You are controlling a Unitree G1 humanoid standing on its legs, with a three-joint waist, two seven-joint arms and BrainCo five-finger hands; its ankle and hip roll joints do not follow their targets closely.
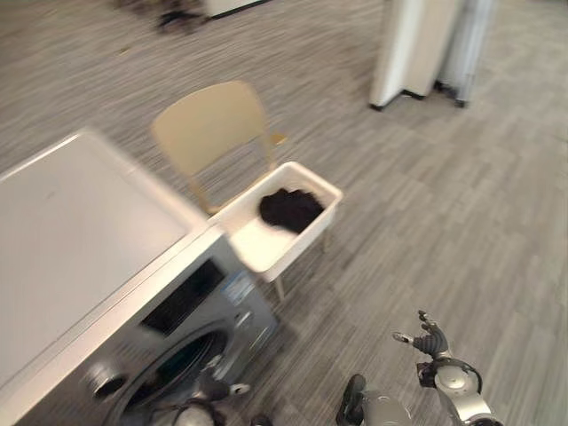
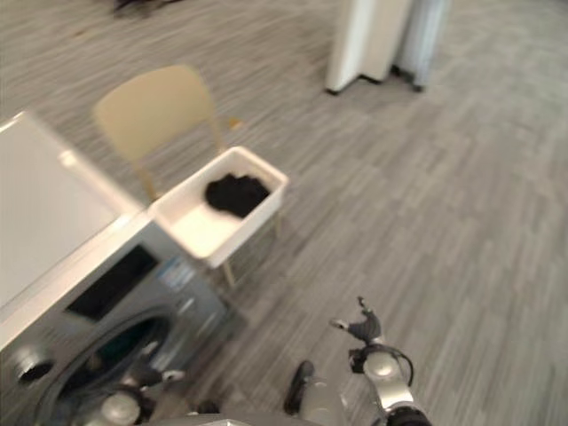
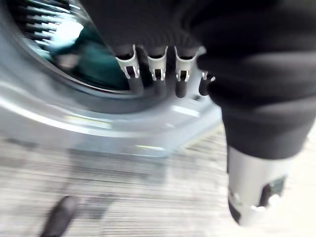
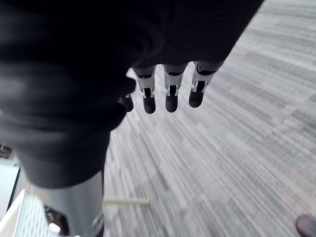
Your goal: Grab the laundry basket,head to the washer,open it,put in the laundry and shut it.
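A white laundry basket [image 1: 257,247] rests on the seat of a beige chair [image 1: 213,124], with a heap of black laundry [image 1: 290,209] at its far end. To its left stands the silver washer [image 1: 80,231], whose round dark door [image 1: 173,368] faces me. My left hand [image 1: 216,389] is low in front of that door. In the left wrist view its straight fingers [image 3: 157,74] are at the door's rim and hold nothing. My right hand [image 1: 431,342] hangs over the floor to the right, fingers [image 4: 170,94] straight and empty.
Grey striped carpet [image 1: 444,213] runs right of the washer and chair. A white partition [image 1: 413,49] stands at the back right. The basket juts out past the washer's right corner.
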